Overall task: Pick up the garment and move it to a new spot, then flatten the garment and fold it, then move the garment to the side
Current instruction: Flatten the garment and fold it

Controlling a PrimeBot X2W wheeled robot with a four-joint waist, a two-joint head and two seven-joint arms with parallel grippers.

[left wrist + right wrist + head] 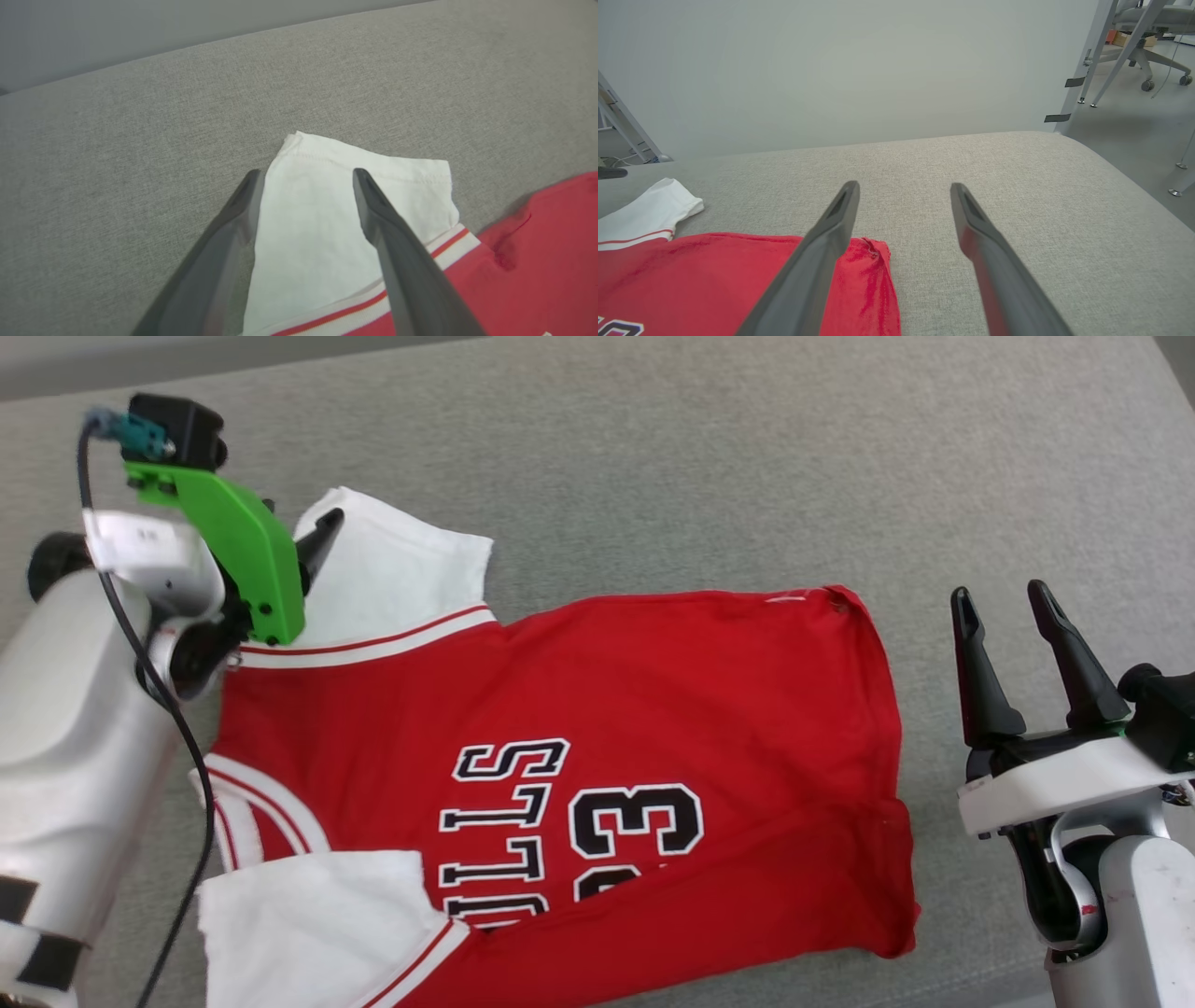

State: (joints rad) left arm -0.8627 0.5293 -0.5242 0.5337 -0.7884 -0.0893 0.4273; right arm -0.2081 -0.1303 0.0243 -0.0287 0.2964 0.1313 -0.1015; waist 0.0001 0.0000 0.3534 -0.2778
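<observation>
The garment (653, 691), a red jersey with black "BULLS 23" print facing up, lies spread on the grey cushion, collar to the left and hem to the right. Its near edge is folded up over part of the print. My left gripper (299, 518) hovers open over the far white sleeve (308, 224), with one finger at its left edge and the other over the middle of it and nothing held (306, 173). My right gripper (1001, 593) stands open and empty just right of the hem. In the right wrist view (904, 185) its fingers point past the red hem corner (873, 252).
The grey upholstered surface (747, 457) stretches bare beyond and to the right of the shirt. Its rounded right edge (1120, 172) drops to the floor, where metal frame legs (1092, 60) and an office chair (1153, 28) stand. A pale wall (854, 70) rises behind.
</observation>
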